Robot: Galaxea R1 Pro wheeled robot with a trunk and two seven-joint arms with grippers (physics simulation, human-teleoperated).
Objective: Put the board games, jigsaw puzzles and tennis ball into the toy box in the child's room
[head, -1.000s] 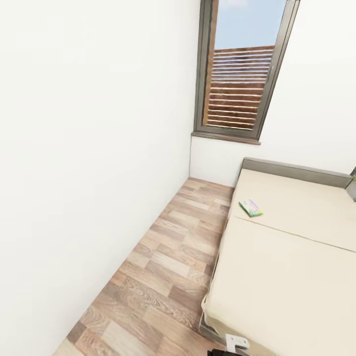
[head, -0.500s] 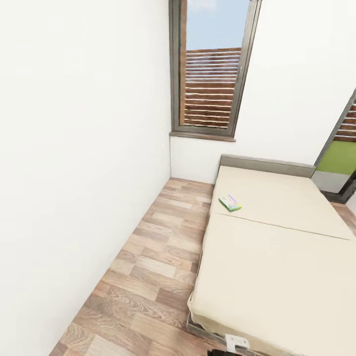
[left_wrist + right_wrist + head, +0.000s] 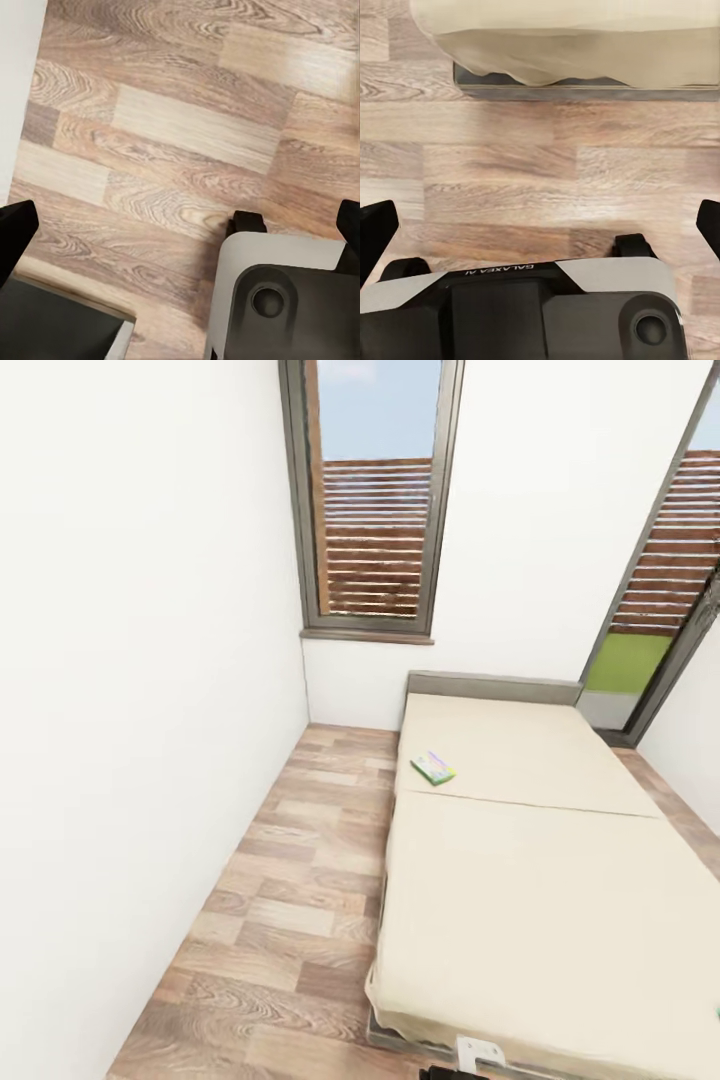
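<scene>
One board game (image 3: 433, 768) on bed (image 3: 540, 880)

Left gripper (image 3: 180, 232) fingers (image 3: 15, 229) spread wide, right gripper (image 3: 540, 229) fingers (image 3: 375, 229) likewise apart, both empty

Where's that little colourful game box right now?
In the head view the board game lies flat on the cream bed, near the mattress edge facing the wood floor, toward the headboard end below the tall window.
</scene>
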